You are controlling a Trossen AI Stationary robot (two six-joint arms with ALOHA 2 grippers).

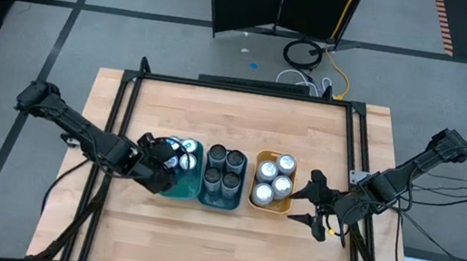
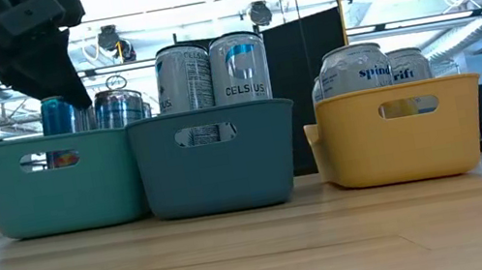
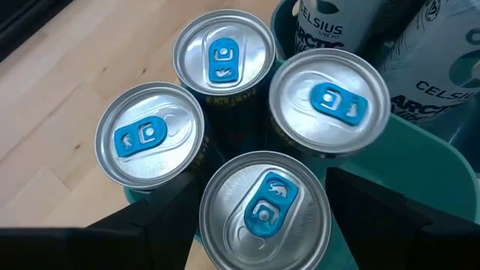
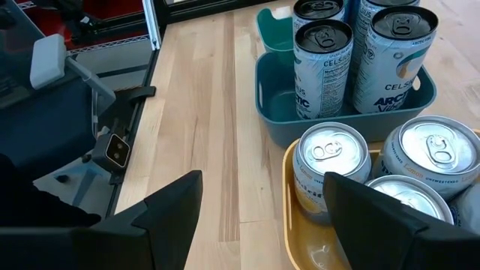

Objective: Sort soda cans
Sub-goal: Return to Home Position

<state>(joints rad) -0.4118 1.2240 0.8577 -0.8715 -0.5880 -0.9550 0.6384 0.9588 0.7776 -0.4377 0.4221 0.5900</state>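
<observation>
4 blue-tabbed cans (image 3: pixel 264 206) upright in green bin (image 2: pixel 65 199), directly under left hand (image 1: pixel 158 164), fingers apart, nothing held | right hand (image 4: pixel 277 225) beside yellow bin (image 2: pixel 399 143), fingers apart, empty | step judged: return home | next: lift left hand straight up, clear of can tops

3 bins (image 2: pixel 218 173) abreast, cans (image 2: pixel 212 76) inside

Blue-tabbed cans (image 3: pixel 262 206) fill the green bin (image 2: pixel 65 199), dark-topped cans (image 1: pixel 216 156) the middle bin (image 2: pixel 219 178), silver cans (image 1: pixel 267 168) the yellow bin (image 2: pixel 401 152). All stand upright (four apiece).
</observation>
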